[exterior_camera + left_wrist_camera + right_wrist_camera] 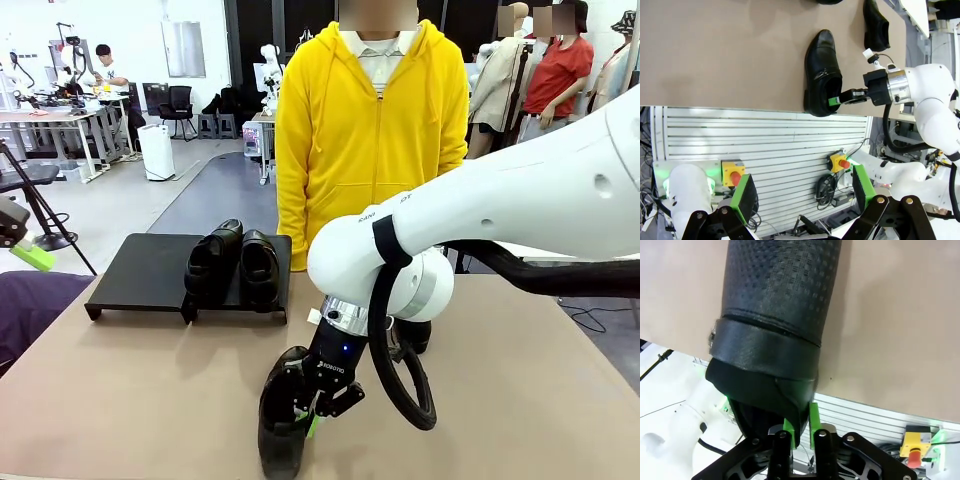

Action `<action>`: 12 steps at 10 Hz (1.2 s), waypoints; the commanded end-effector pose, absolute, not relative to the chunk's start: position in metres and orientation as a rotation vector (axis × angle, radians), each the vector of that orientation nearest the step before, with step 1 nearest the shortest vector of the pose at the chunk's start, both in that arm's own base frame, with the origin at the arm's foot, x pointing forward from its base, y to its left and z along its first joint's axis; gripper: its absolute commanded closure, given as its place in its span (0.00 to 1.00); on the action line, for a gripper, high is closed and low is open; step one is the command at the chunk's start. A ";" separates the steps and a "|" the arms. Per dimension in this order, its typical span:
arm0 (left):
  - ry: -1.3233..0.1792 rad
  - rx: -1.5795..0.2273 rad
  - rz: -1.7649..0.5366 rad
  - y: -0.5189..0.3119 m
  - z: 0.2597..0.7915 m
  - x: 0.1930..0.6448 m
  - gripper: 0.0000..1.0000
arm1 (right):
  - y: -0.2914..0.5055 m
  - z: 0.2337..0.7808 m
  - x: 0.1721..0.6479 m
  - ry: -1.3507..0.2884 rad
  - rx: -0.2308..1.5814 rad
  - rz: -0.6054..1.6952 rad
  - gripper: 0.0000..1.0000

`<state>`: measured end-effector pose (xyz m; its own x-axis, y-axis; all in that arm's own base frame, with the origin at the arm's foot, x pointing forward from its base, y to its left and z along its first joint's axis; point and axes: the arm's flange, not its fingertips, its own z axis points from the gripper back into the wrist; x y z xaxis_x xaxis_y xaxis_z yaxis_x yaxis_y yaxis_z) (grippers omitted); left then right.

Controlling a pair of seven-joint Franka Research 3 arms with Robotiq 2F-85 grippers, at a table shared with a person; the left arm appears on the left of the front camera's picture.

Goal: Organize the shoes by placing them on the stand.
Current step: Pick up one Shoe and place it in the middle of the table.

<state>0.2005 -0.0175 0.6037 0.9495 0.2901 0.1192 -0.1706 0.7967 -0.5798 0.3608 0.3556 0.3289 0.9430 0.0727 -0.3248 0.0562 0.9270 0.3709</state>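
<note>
Half done: two loafers (235,262) sit on the stand's (140,270) right platform at 10 o'clock, the right gripper (308,412) pinches a third loafer's (275,440) heel rim at the surface's (520,400) near edge, and a fourth loafer (875,25) waits at its 1 o'clock — the left gripper (802,195) gapes wide, empty.

Shoe (775,300) black leather, perforated, glossy; tabletop (520,400) matt, smooth; stand (140,270) matt black.

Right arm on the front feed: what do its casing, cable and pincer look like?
The right arm has rounded white casing with a black band and silver ring. Its pincer is black, printed ROBOTIQ, with green pads. A thick black cable loops beside it.
</note>
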 end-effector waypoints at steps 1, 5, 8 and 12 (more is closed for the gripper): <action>-0.205 -0.607 0.234 -0.015 0.604 0.199 0.00 | 0.352 0.335 0.365 0.329 0.412 0.026 0.00; -0.205 -0.607 0.234 -0.015 0.604 0.199 0.00 | 0.302 0.427 0.343 0.249 0.617 0.158 0.00; -0.205 -0.607 0.234 -0.015 0.604 0.199 0.00 | 0.174 0.509 0.320 0.300 0.795 0.368 0.00; -0.205 -0.607 0.234 -0.015 0.604 0.199 0.00 | 0.047 0.567 0.273 0.096 0.919 0.280 0.00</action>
<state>0.2006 -0.0169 0.6037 0.9498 0.2890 0.1195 -0.1692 0.7964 -0.5807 0.2784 0.0524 0.5768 0.9493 0.3129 0.0304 -0.2063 0.5472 0.8112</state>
